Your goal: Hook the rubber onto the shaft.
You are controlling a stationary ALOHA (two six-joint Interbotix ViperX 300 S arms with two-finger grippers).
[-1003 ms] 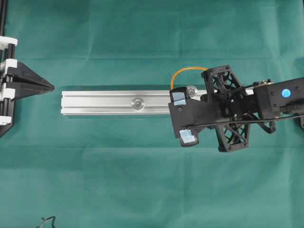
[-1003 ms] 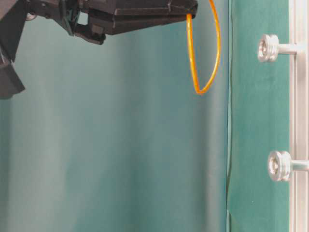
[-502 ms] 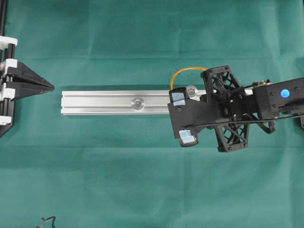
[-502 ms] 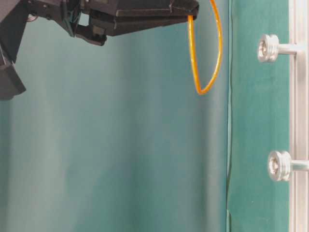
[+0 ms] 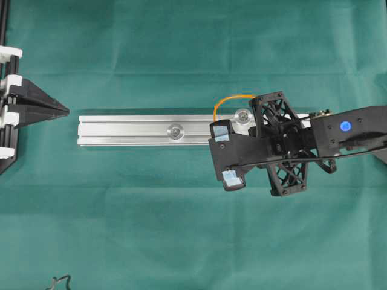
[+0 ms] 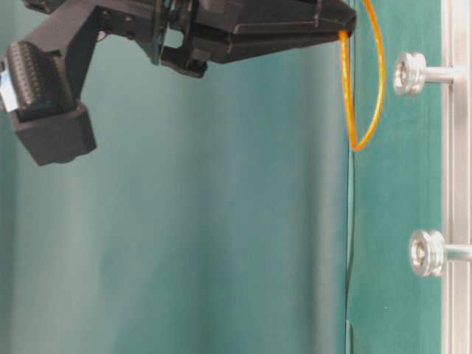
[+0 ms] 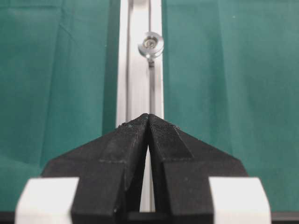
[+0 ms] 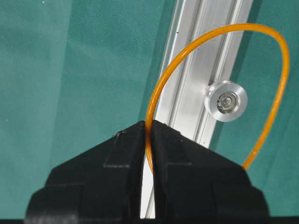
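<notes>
The right gripper [image 8: 148,128], clamped on the thin orange rubber band [image 8: 161,86], holds its loop above the silver round-headed shaft [image 8: 226,101] on the aluminium rail [image 5: 133,130], hooking not yet done.

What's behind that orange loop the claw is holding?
Through the rubber band show the rail, one shaft's round head and green cloth. The right gripper covers its lower part.

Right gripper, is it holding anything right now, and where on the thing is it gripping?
The right gripper pinches the orange rubber band at one spot on its strand; the rest of the loop hangs free above the shaft.
</notes>
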